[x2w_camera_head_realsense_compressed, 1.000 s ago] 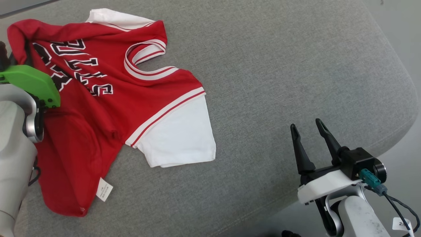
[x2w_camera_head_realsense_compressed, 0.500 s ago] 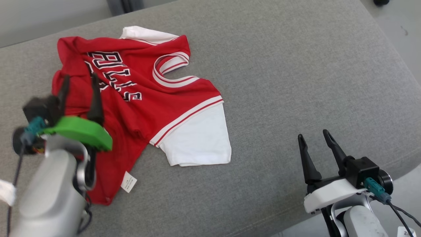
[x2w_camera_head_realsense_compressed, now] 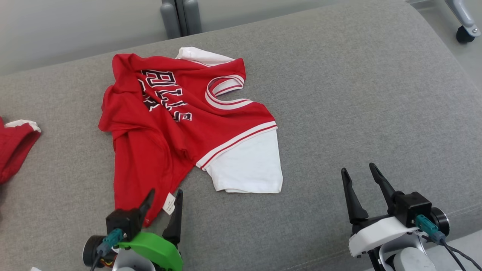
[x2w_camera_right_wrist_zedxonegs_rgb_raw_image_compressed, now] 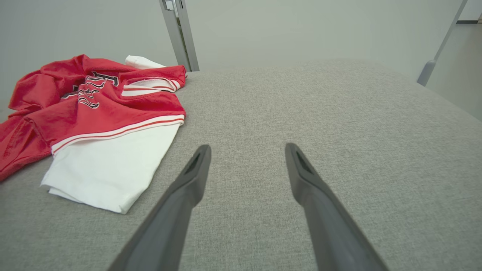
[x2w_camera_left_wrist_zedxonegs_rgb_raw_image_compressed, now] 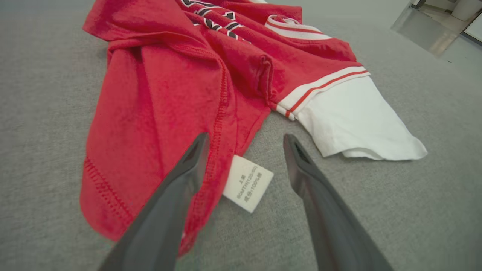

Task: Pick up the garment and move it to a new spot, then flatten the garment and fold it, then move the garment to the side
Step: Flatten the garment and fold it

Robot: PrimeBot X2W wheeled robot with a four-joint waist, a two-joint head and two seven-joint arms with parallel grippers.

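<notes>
The garment (x2w_camera_head_realsense_compressed: 169,124) is a red T-shirt with white sleeves and black-and-white lettering. It lies rumpled on the grey cushion (x2w_camera_head_realsense_compressed: 339,94), neck toward the right, one white sleeve (x2w_camera_head_realsense_compressed: 248,165) spread flat. My left gripper (x2w_camera_head_realsense_compressed: 165,194) stands open at the shirt's near hem. In the left wrist view its fingers (x2w_camera_left_wrist_zedxonegs_rgb_raw_image_compressed: 188,169) straddle the white care label (x2w_camera_left_wrist_zedxonegs_rgb_raw_image_compressed: 248,182), with the left finger over the red hem (x2w_camera_left_wrist_zedxonegs_rgb_raw_image_compressed: 124,143). My right gripper (x2w_camera_head_realsense_compressed: 357,169) is open over bare cushion, well right of the shirt. The right wrist view has the garment (x2w_camera_right_wrist_zedxonegs_rgb_raw_image_compressed: 94,101) at the left and the right gripper (x2w_camera_right_wrist_zedxonegs_rgb_raw_image_compressed: 247,147) holding nothing.
Another red piece of cloth (x2w_camera_head_realsense_compressed: 15,146) lies at the cushion's left edge. A grey metal post (x2w_camera_head_realsense_compressed: 179,17) stands behind the cushion, and a castor wheel (x2w_camera_head_realsense_compressed: 465,34) shows at the top right. The cushion's rounded edge (x2w_camera_head_realsense_compressed: 452,210) runs close to my right gripper.
My left gripper opened, let go of the shirt's far left part and drew back to the near hem. The head camera shifted, so the whole scene slid right and down. The right gripper shifted and turned slightly.
</notes>
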